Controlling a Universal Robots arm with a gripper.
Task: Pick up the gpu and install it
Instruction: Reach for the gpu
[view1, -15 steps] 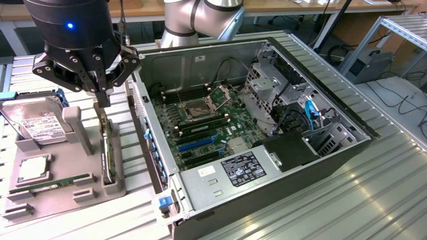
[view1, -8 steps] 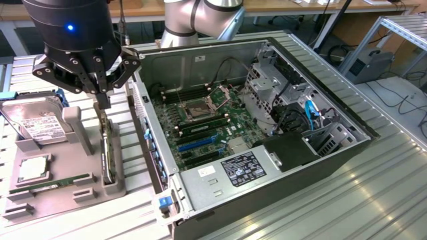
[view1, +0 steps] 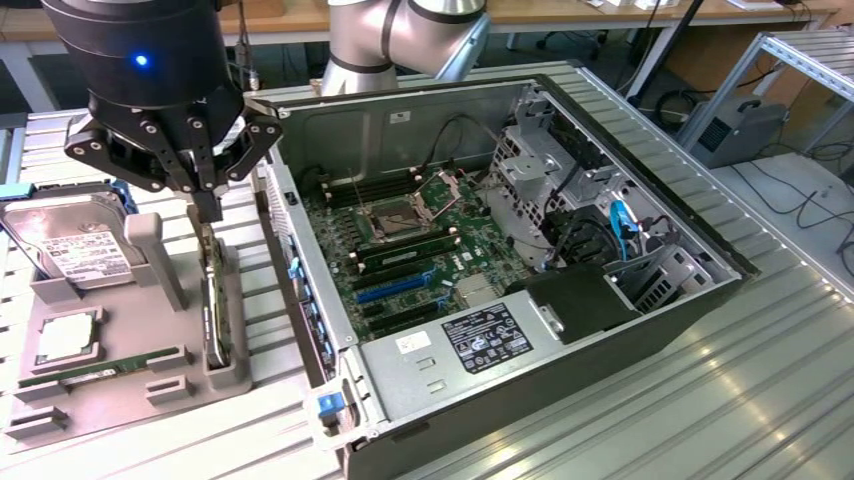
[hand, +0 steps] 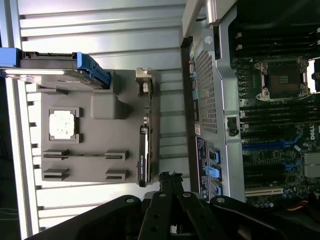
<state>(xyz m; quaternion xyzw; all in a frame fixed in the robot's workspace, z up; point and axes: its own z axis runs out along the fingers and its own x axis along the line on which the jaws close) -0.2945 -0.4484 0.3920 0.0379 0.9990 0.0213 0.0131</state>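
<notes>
In the exterior view's upper left, the tool (view1: 207, 212), pressed together and empty, hung over the gpu (view1: 214, 300), slotted edge-up in its holder (view1: 158, 262) for gripping.

Open PC case (view1: 400, 112) on ribbed metal counter (view1: 707, 400); mobo (view1: 400, 255) inside w/ CPU socket (view1: 396, 215) & blue slots (view1: 394, 287). PSU (view1: 454, 355) w/ label at near end. At exterior view's left, grey holder tray (view1: 167, 375): HDD (view1: 74, 250) w/ white label, CPU chip (view1: 64, 338), green RAM stick (view1: 100, 367).
</notes>
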